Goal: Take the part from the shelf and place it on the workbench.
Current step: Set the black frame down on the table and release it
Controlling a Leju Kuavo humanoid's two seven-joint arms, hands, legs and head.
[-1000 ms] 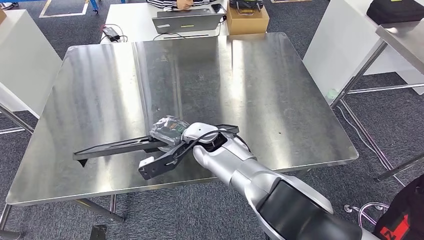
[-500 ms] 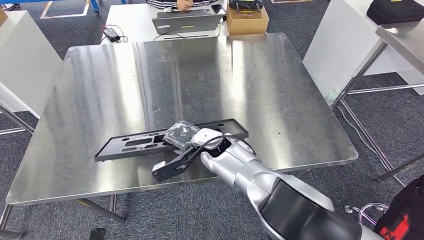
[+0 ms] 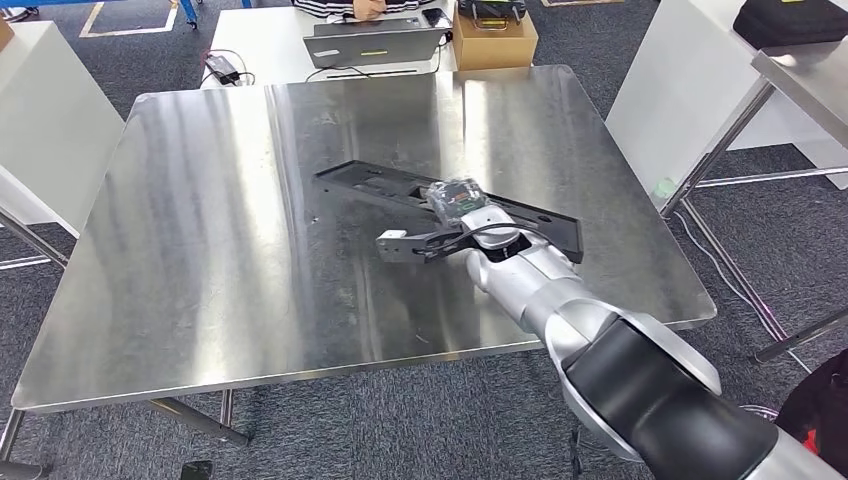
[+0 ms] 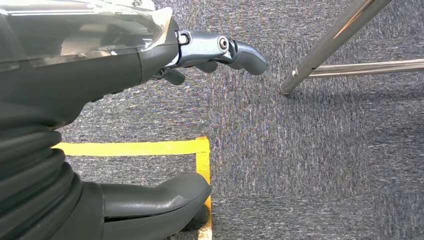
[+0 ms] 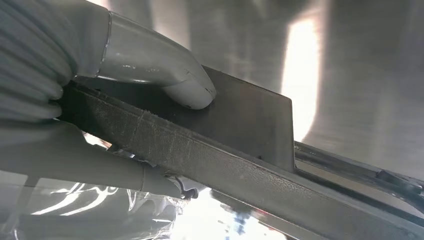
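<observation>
Right hand (image 3: 462, 203) clamped with its fingers (image 5: 187, 87) around the long black part (image 3: 365, 184), over the table (image 3: 200, 250), long axis running far-left to near-right. Left hand (image 4: 125, 55) holding nothing, fingers apart, well away.

I see a steel bench (image 3: 200, 250) with a bright, streaky sheen, standing on grey carpet (image 3: 640, 60). Behind it is a white desk (image 3: 265, 40) carrying a grey laptop (image 3: 375, 42), a cardboard box (image 3: 495, 40) and a black cable pack (image 3: 222, 66). A person's striped sleeve shows at the desk's far edge. White furniture (image 3: 45, 120) stands to the left, a white cabinet (image 3: 680, 90) to the right, beside another steel table (image 3: 810, 85) with a dark bag (image 3: 790, 20). My left wrist view shows yellow floor tape (image 4: 150, 147) and a chrome leg (image 4: 325, 47).
</observation>
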